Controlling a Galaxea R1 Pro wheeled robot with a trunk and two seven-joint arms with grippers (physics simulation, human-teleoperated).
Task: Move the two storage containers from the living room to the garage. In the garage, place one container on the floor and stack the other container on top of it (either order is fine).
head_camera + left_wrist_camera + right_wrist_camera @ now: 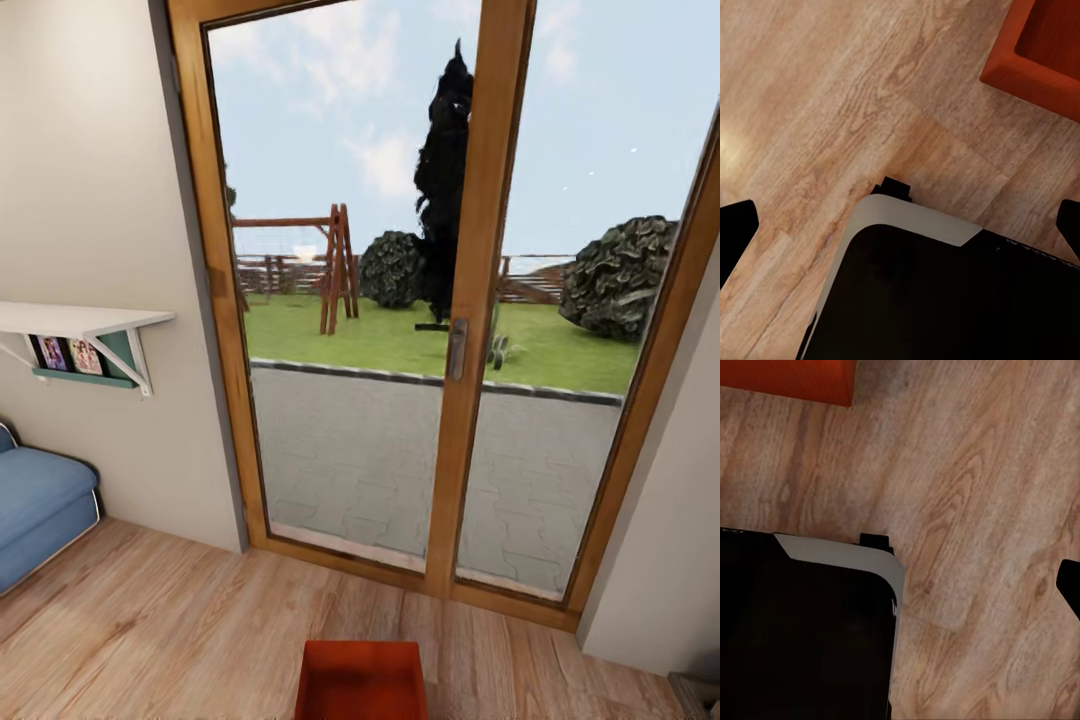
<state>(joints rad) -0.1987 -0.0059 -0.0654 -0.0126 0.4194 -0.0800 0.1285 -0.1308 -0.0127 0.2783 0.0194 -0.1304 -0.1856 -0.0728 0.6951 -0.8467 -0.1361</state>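
Head view, left to right: a blue sofa (38, 515) at the left wall, a white wall shelf (80, 322) above it, then wood-framed glass doors (455, 300) giving onto a paved yard. One orange-red storage container (361, 682) lies on the light wood-plank floor (170, 630) before the doors, at the view's lower edge. Left wrist view: left end effector (904, 221) spread, black fingertips (735, 229) wide apart above the planks, over the robot's dark base (945, 300). Right wrist view: right end effector, state cannot be told; one fingertip (1071, 585) visible.
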